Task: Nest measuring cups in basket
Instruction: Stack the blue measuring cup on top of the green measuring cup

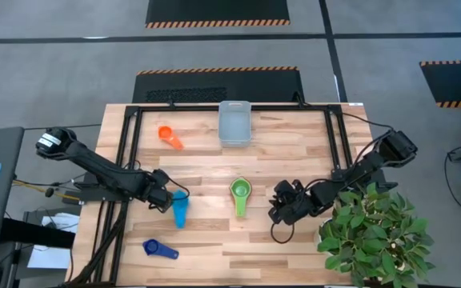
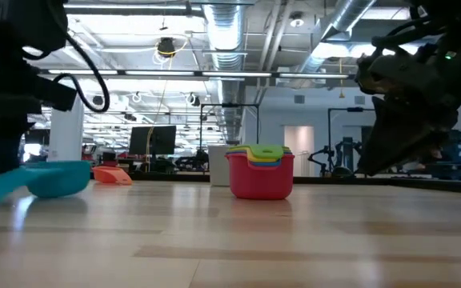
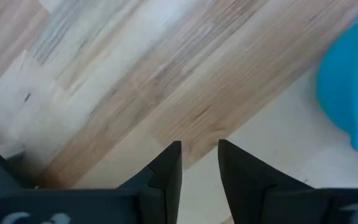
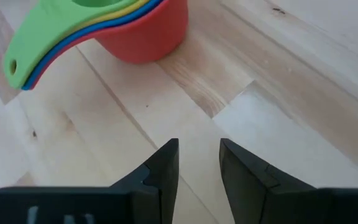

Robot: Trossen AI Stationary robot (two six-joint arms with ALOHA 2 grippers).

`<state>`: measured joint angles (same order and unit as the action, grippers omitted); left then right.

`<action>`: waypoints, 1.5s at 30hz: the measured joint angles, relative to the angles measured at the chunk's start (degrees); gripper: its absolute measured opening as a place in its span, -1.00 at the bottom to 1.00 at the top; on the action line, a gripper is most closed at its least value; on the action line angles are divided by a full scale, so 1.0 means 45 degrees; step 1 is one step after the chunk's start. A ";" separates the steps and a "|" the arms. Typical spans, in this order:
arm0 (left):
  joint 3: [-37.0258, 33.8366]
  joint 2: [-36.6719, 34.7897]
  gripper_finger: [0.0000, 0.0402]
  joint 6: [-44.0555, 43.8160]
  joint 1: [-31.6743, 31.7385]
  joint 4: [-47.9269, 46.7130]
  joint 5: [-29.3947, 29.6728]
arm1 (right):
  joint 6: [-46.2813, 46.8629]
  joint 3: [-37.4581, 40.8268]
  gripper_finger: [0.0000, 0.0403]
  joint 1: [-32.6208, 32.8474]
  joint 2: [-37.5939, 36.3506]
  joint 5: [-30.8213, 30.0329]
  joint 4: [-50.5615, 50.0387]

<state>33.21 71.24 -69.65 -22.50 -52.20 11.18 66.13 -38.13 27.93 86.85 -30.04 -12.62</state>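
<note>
Green cup (image 1: 240, 190) tops a nested stack (image 4: 104, 28) of yellow, blue and red on the pale striped-grain wood table (image 1: 294, 152). Others: orange cup (image 1: 169, 136), light blue cup (image 1: 180, 210), dark blue cup (image 1: 159, 250). Pale blue-grey basket (image 1: 234, 124).

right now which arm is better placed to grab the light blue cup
Left. Its pincer sits right beside the light blue cup, while the right pincer is beyond the nested stack.
</note>
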 joint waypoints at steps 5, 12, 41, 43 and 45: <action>0.0561 -0.0526 -0.53 0.0665 0.0005 0.0040 0.0957 | -0.0035 0.0000 -0.29 -0.0176 0.0000 0.0005 0.0047; 0.0474 -0.0832 -0.53 0.5255 0.0166 0.4075 0.2744 | -0.0162 -0.0005 -0.34 -0.0181 0.0000 0.0013 0.0298; 0.0383 0.1284 -0.95 0.9199 0.2204 0.6515 -0.1859 | -0.0132 -0.0005 -0.32 -0.0123 0.0010 0.0087 0.0545; 0.0388 0.1284 -0.96 0.8518 0.2220 0.6511 -0.1852 | -0.0135 -0.0005 -0.33 -0.0123 0.0010 0.0087 0.0545; 0.0383 0.1284 -0.98 0.7750 0.2215 0.6583 -0.1215 | -0.0136 -0.0005 -0.35 -0.0123 0.0008 0.0087 0.0547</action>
<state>34.94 77.01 -34.77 -12.53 -22.57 5.71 65.52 -38.15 27.37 86.89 -29.65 -10.16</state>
